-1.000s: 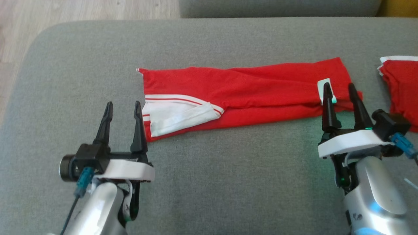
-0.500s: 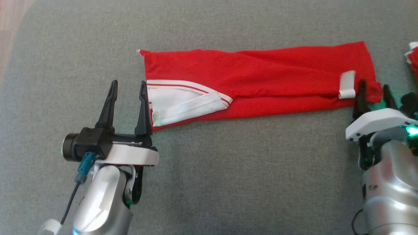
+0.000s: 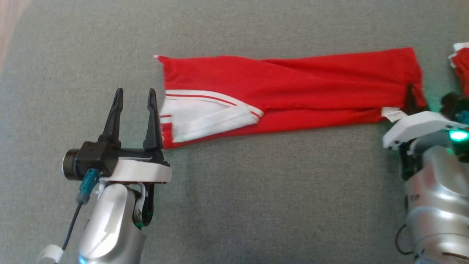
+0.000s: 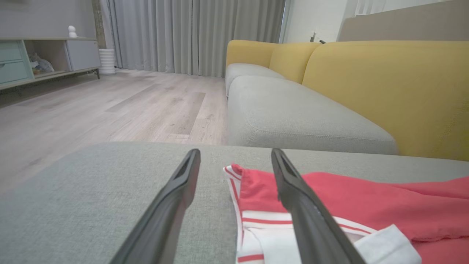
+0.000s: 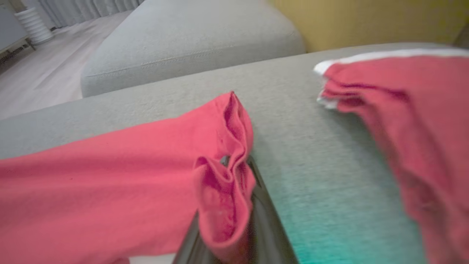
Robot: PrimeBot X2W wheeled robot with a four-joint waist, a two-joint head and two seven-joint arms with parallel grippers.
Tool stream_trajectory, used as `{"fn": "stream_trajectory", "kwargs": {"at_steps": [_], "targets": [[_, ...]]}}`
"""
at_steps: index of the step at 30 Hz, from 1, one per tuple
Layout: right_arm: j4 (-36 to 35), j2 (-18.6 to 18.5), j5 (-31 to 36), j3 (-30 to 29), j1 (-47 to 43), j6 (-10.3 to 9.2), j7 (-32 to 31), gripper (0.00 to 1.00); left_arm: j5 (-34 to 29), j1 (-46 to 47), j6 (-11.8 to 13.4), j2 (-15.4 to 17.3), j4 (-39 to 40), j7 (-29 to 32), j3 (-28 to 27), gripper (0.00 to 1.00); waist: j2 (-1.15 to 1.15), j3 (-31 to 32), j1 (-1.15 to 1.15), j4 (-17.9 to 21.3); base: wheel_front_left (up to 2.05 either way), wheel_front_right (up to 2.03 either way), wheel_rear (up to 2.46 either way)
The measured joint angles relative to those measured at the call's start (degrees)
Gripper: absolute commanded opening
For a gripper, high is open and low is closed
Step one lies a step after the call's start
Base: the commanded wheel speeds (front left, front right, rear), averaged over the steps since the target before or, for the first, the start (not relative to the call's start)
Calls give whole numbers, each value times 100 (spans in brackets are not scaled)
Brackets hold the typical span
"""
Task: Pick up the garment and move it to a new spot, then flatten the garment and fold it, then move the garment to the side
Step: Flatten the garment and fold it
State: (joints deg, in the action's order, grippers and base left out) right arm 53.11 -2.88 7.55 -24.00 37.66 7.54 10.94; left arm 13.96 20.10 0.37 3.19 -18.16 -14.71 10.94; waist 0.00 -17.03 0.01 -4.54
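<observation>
The red garment lies as a long folded strip across the grey cushion, with a white striped band at its left end. My left gripper stands open just left of that band; in the left wrist view the left gripper has its right finger over the garment edge and nothing between the fingers. My right gripper is shut on the garment's right end. The right wrist view shows that red fabric bunched up around the right gripper, hiding most of its fingers.
A second red garment with white trim lies close to the right of my right gripper, also in the right wrist view. A yellow-backed sofa with a grey seat stands beyond the cushion. Wooden floor lies off the cushion's left side.
The head camera tilted down. My right gripper went from open at the garment's right end to shut on it, bunching the fabric. The left gripper stayed open beside the left end.
</observation>
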Motion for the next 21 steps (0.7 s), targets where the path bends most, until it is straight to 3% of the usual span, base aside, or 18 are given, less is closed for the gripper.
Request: {"fn": "stream_trajectory", "kwargs": {"at_steps": [6, 10, 15, 21], "targets": [[-758, -426, 604, -838, -81, 0, -199, 0, -73, -4, -96, -29, -15, 0, -45, 100, 0, 194, -1, 105, 0, 0, 0], [-1077, -449, 732, -865, -77, 0, -324, 0, -97, -8, -102, -41, -45, 0, -78, 100, 0, 289, -1, 125, 0, 0, 0], [-1429, -147, 581, -488, -78, 0, -448, 0, -97, -34, -157, -49, -105, 0, -115, 100, 0, 442, -1, 99, 0, 0, 0], [-1659, -71, -164, 559, -88, 0, -622, 0, -100, -53, -165, -58, -118, 0, -115, 100, 0, 590, -1, -54, 0, 0, 0]]}}
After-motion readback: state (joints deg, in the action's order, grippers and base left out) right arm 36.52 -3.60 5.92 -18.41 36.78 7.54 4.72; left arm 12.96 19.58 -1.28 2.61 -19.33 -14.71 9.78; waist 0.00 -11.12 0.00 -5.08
